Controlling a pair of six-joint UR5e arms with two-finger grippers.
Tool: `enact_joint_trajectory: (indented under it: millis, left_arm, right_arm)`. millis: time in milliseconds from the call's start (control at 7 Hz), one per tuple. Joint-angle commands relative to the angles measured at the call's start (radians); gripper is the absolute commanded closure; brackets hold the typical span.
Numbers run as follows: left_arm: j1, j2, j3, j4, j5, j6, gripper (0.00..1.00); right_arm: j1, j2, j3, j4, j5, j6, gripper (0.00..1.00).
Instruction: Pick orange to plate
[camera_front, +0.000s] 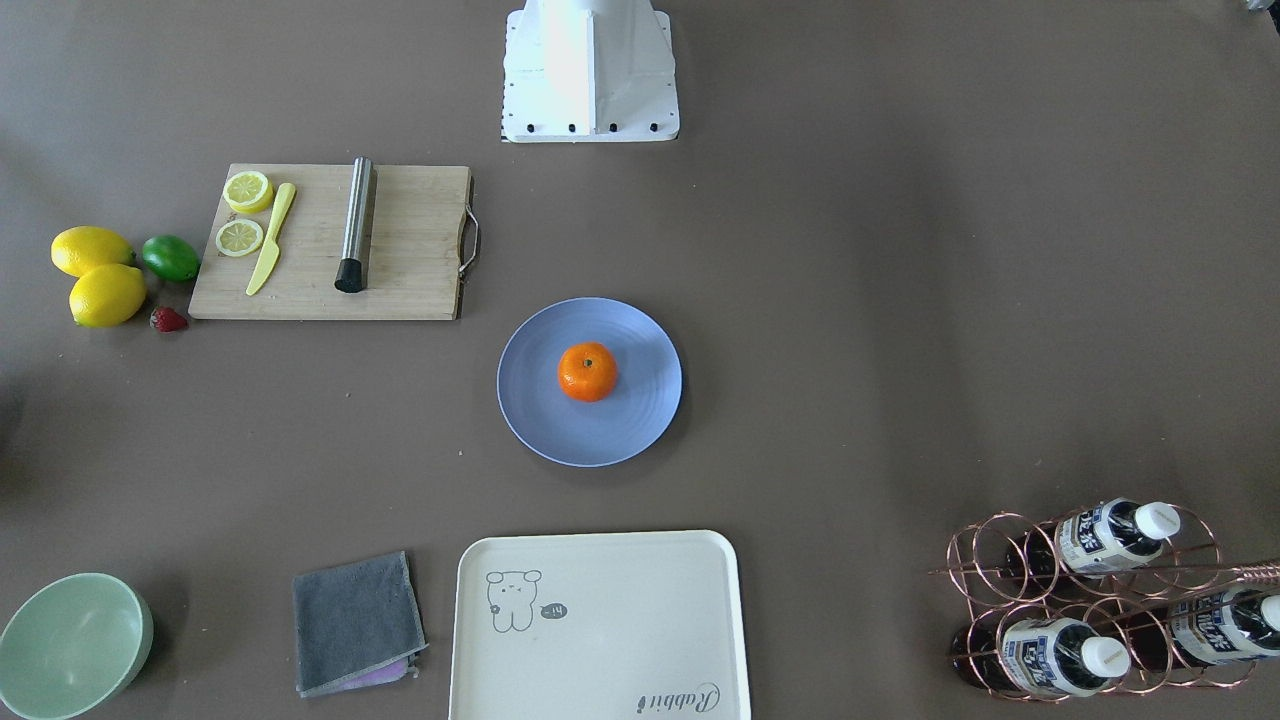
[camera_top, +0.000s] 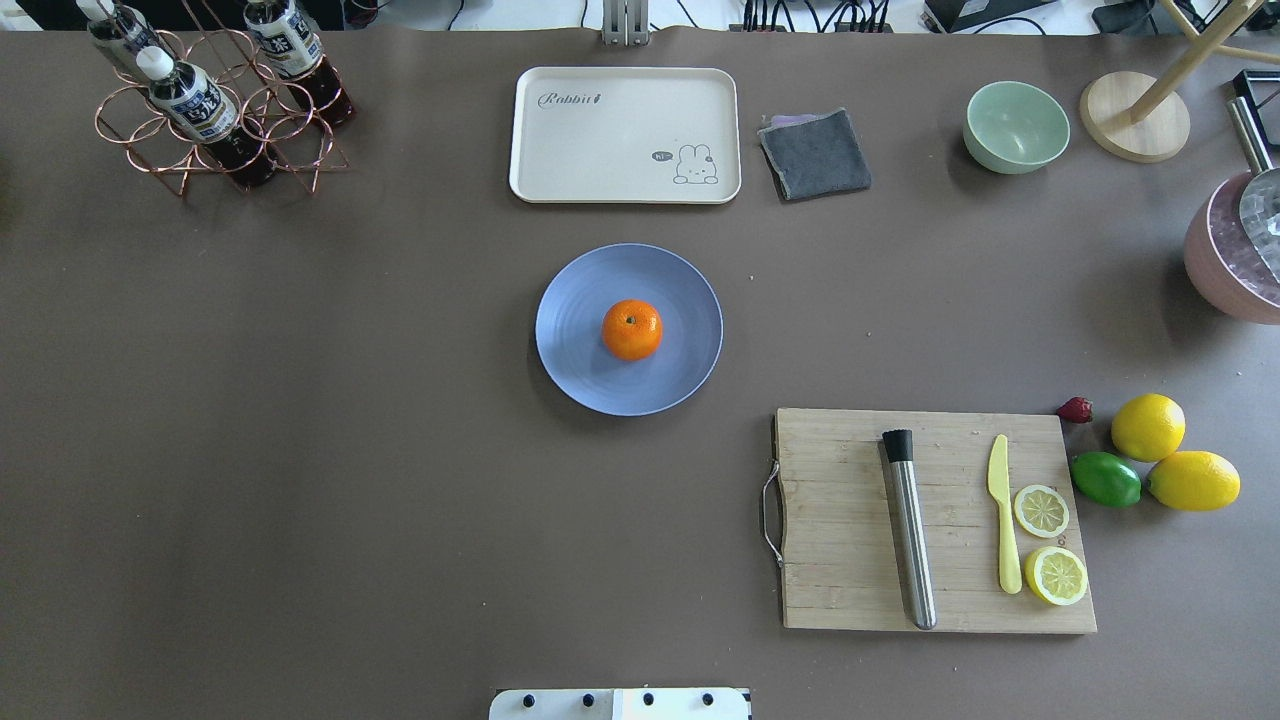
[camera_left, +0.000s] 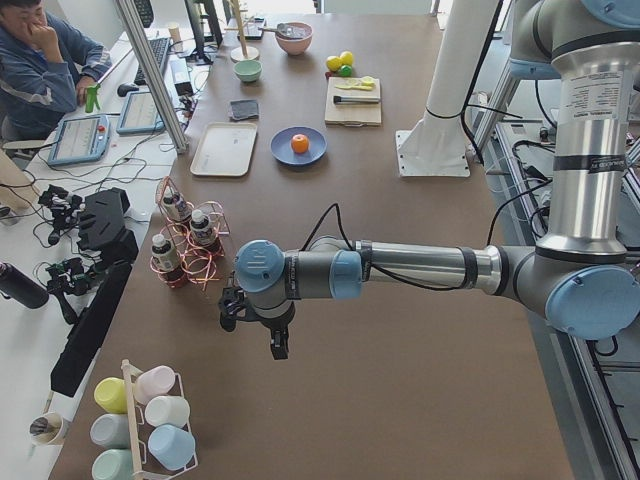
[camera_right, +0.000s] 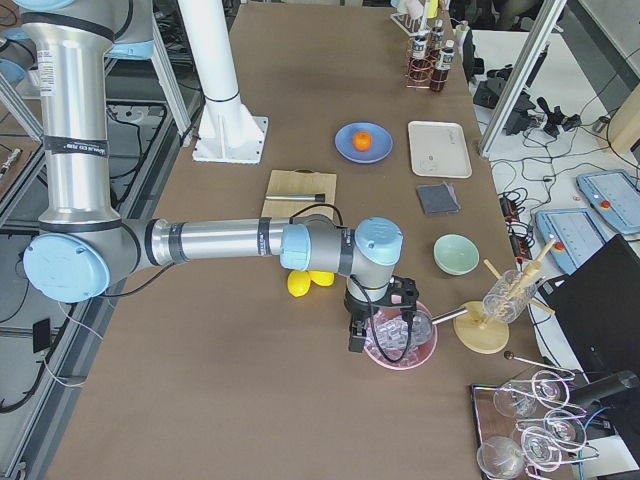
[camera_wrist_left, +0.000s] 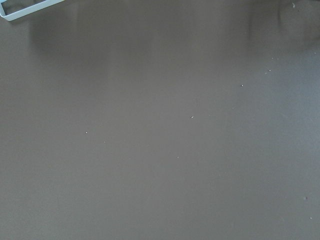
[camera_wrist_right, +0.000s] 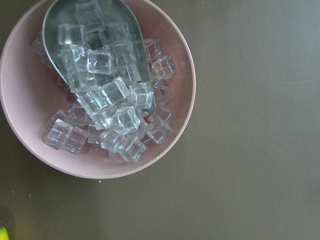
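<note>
Orange (camera_front: 587, 371) sits mid-plate (camera_front: 640, 432), table (camera_front: 900, 300) centre. Left gripper (camera_left: 252, 330) and right gripper (camera_right: 378, 325) at table ends, jaw state unreadable. Risk: a bump rolls it off the shallow rim.

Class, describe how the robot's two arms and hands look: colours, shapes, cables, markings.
Both the left arm and right arm are silver-grey tubes with round pale-blue joint caps and black rings. A thin black cable loops along each. The left hand and right hand are small and black.
</note>
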Motion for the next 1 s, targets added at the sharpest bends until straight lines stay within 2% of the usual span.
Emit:
enact_joint_trajectory:
  millis: [0,429,857]
  left_arm:
    - [0.0,0.0,-0.002,0.0,0.0,0.0,0.02]
    - [0.0,0.0,0.0,0.0,0.0,0.0,0.02]
    - [0.0,0.0,0.0,0.0,0.0,0.0,0.02]
  right_arm:
    - [0.001,-0.001,0.0,0.0,0.005,-0.001,0.0]
    - [0.001,-0.004,0.002,0.002,0.041,-0.001,0.0]
    - [0.001,-0.004,0.003,0.002,0.042,-0.002,0.0]
